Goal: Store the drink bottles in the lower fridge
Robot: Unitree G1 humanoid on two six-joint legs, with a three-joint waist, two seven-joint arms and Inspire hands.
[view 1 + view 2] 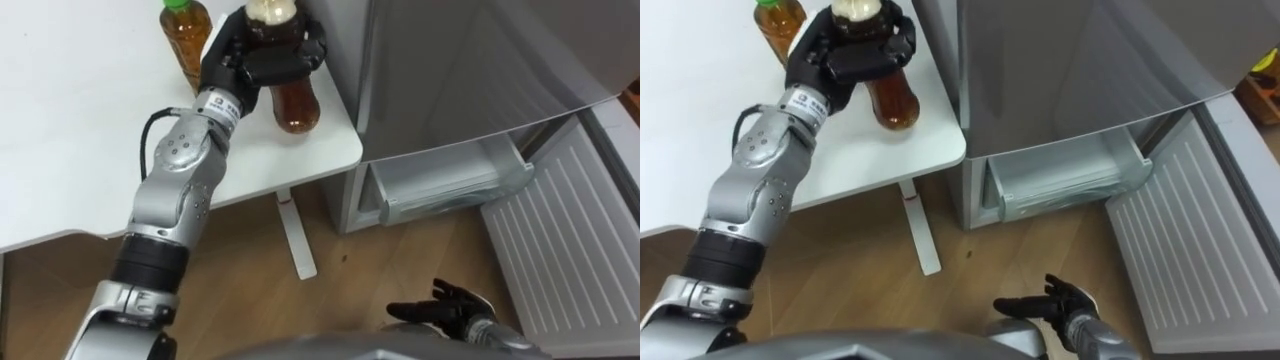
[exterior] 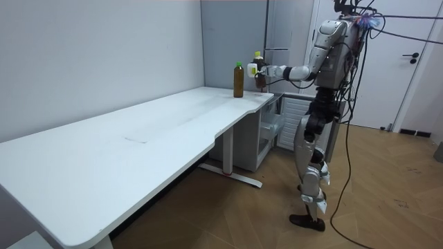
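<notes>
My left hand (image 1: 262, 52) (image 1: 852, 50) is shut on a brown drink bottle (image 1: 292, 100) (image 1: 892, 98) with a pale cap, holding it a little above the white table's (image 1: 90, 150) right corner. In the room view the bottle (image 2: 259, 69) hangs over the table's far end. A second brown bottle with a green cap (image 1: 186, 35) (image 1: 778, 22) (image 2: 238, 79) stands upright on the table just left of the hand. My right hand (image 1: 445, 306) (image 1: 1052, 303) hangs low over the wooden floor with relaxed fingers, holding nothing.
The grey fridge (image 1: 480, 60) stands right of the table. Its lower compartment (image 1: 440, 185) is open, with a clear drawer inside, and the ribbed white door (image 1: 570, 240) swings out to the right. A table leg (image 1: 295, 235) stands beside the fridge.
</notes>
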